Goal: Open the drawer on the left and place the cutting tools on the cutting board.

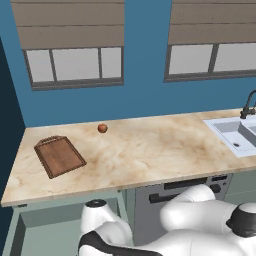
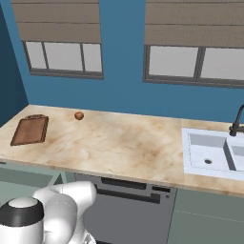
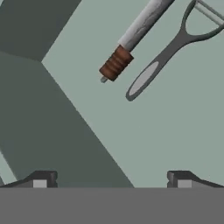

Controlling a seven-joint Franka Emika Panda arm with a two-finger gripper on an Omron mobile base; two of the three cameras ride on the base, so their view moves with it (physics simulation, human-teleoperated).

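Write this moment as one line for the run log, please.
drawer: open | claw: open, above drawer floor | knife, peeler: side by side in drawer | cutting board: bare

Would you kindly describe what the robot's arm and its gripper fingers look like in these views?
The arm is made of glossy white, rounded, bulbous link shells with dark, near-black joint bands and a dark cap on one end. The gripper shows two small dark grey, blocky fingertips, each with a pale grey square pad. No cables or markings are visible.

Beige marbled stone counter (image 1: 150, 150) looks polished; the reddish-brown rectangular wooden cutting board (image 1: 60, 156) looks matt. In the matt sage drawer (image 3: 175, 131), a grey peeler (image 3: 168, 50) looks smooth plastic.
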